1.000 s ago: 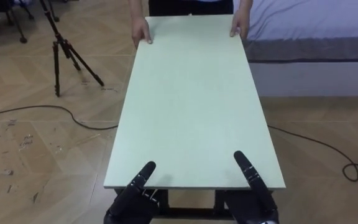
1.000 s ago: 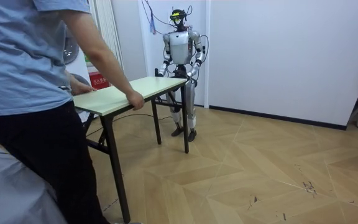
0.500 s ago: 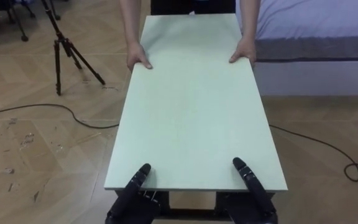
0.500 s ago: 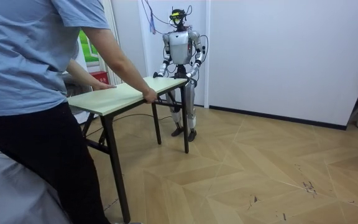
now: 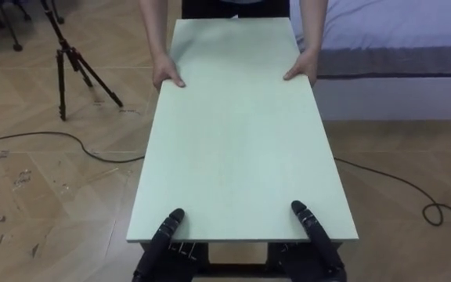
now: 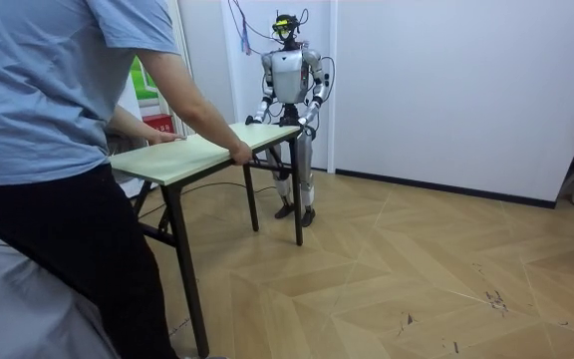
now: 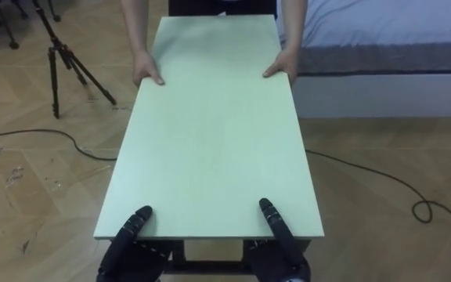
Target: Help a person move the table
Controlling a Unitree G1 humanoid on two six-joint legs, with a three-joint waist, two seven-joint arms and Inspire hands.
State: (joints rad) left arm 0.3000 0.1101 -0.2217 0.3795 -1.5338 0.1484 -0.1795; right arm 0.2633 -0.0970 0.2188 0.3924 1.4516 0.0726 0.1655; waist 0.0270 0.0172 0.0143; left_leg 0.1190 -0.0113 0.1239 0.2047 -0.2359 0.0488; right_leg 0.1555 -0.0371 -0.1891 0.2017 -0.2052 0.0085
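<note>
One long, pale green bench (image 5: 237, 133) is being held between the robot and a person (image 6: 48, 120) on a wooden floor (image 5: 37, 196). In the room view the robot is being shown standing upright at the bench's far end, close to a white wall. The person is being shown leaning over the near end at the room view's left. The bench top is being kept level and bare, running straight away from the robot in the eye views.

A bed (image 5: 398, 39) with a pale cover and a dark band along its side is being seen to the robot's right of the bench's far half, just beside it. A dark tripod (image 5: 73, 66) is being seen standing on the floor to the robot's left, apart from the bench.

The person's hands are being placed over the two long edges, a little way in from the far end. One hand (image 5: 166, 72) is being set on the robot's left side and the other hand (image 5: 302, 66) on its right.

At the near short edge, the robot's left hand (image 5: 168, 239) and right hand (image 5: 312, 227) are being set close to the two corners. Part of each is being laid on top of the bench and the rest is being hidden below the edge. Whether either hand is being closed on the bench cannot be told.
</note>
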